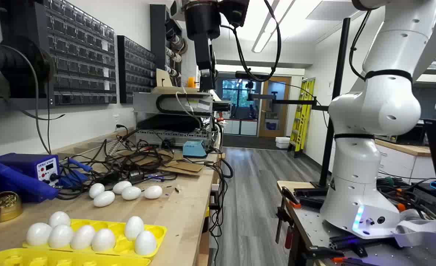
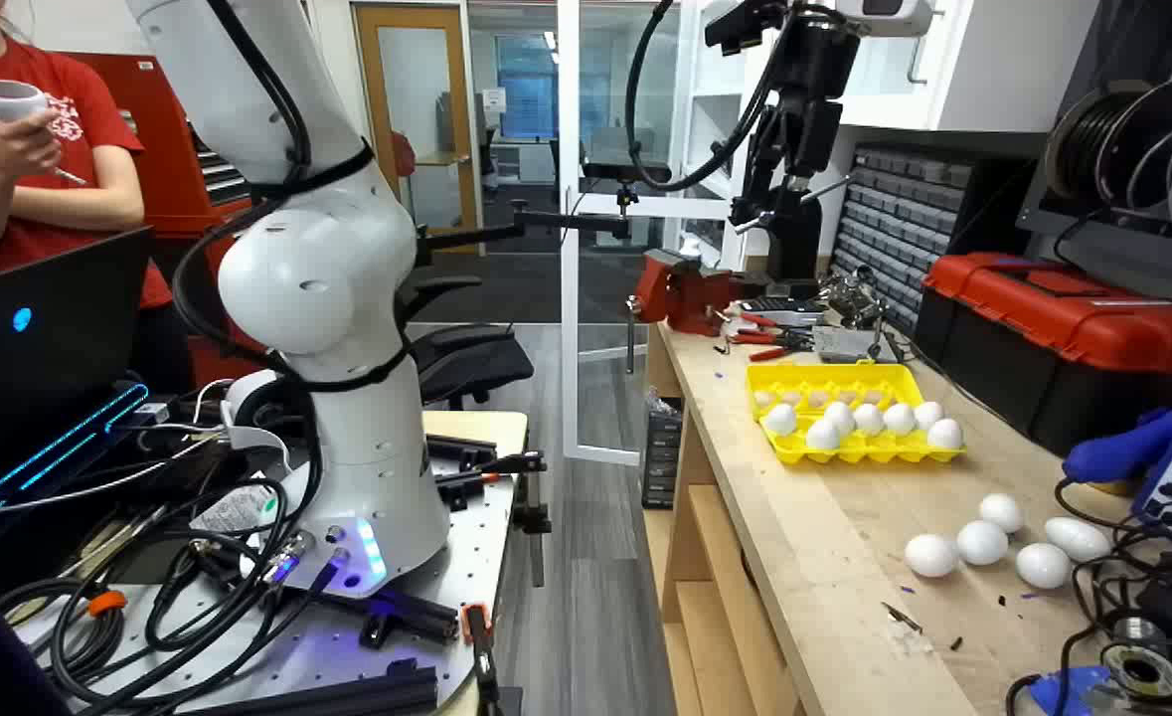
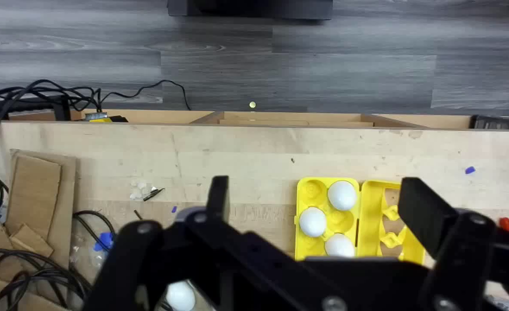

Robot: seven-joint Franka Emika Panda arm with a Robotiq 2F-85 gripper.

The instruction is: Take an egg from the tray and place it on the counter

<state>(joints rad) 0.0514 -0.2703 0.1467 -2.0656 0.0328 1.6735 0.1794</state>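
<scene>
The yellow egg tray (image 1: pixel 161 232) lies open on the light-wood counter (image 1: pixel 181 207), its lid hinged flat beside it. It shows in both exterior views (image 2: pixel 794 453) and in the wrist view (image 3: pixel 312 190). Several white eggs (image 2: pixel 823 435) sit in its cups; some cups hold none. Several more white eggs (image 1: pixel 131 193) lie loose on the counter; one loose egg (image 3: pixel 181 296) shows in the wrist view. My gripper (image 3: pixel 317 194) is wide open and empty, high above the tray, fingers either side of it in the wrist view. The gripper's underparts hide part of the tray.
Tangled cables (image 1: pixel 129 159), cardboard (image 1: pixel 184 166) and a blue soldering station (image 1: pixel 44 168) stand on the counter. A red-lidded toolbox (image 2: pixel 1073 328) and a red vise (image 2: pixel 685 288) stand around the tray's far side in an exterior view. A person in red (image 2: pixel 49 159) stands behind the arm's base.
</scene>
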